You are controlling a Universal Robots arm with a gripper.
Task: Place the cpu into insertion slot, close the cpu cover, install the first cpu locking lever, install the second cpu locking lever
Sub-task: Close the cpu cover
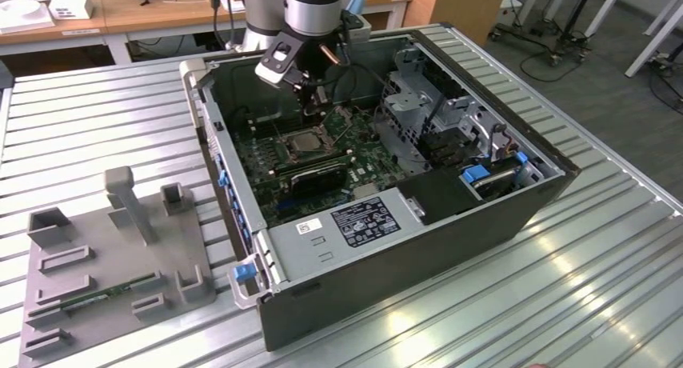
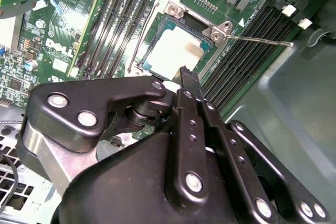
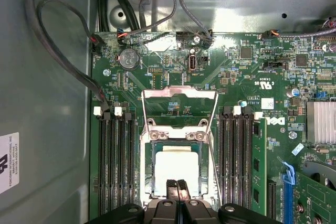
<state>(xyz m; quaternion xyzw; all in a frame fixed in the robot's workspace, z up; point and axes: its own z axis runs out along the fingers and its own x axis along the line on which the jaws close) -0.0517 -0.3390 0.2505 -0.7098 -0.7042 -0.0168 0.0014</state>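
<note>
Ribbed silver metal tabletop (image 1: 597, 288) carries one open dark-grey computer case (image 1: 373, 320), and wooden desks stand behind it. One grey plastic fixture tray (image 1: 187, 248) with upright posts lies at the exterior view's left. One arm reaches down into the case at upper centre, ending in one black metal gripper (image 1: 309, 104). In both wrist views the gripper (image 3: 177, 186) (image 2: 186, 74) has its two fingertips (image 3: 171, 184) pressed together, with nothing seen between them. It hangs just over the near edge of the cpu. One small flat square cpu with a pale silver-beige top (image 3: 176, 163) (image 2: 176, 51) lies flat inside the one square insertion slot with a silvery metal rim (image 3: 173, 135) (image 2: 173, 10), on the green motherboard (image 3: 236, 72) in the middle of the case. One thin silvery cpu cover frame with a large square cut-out (image 3: 178, 93) is swung open, lying back over the board beyond the slot. One thin silvery wire lever (image 2: 257, 40) sticks out over a bank of long black memory slots (image 2: 247, 61), and such banks flank the slot on both sides. One round silver coin battery (image 3: 127, 59) sits near the board's edge. One white printed label (image 1: 363, 224) is stuck on the grey power-supply box, and another white sticker (image 3: 8, 161) on the case wall.
</note>
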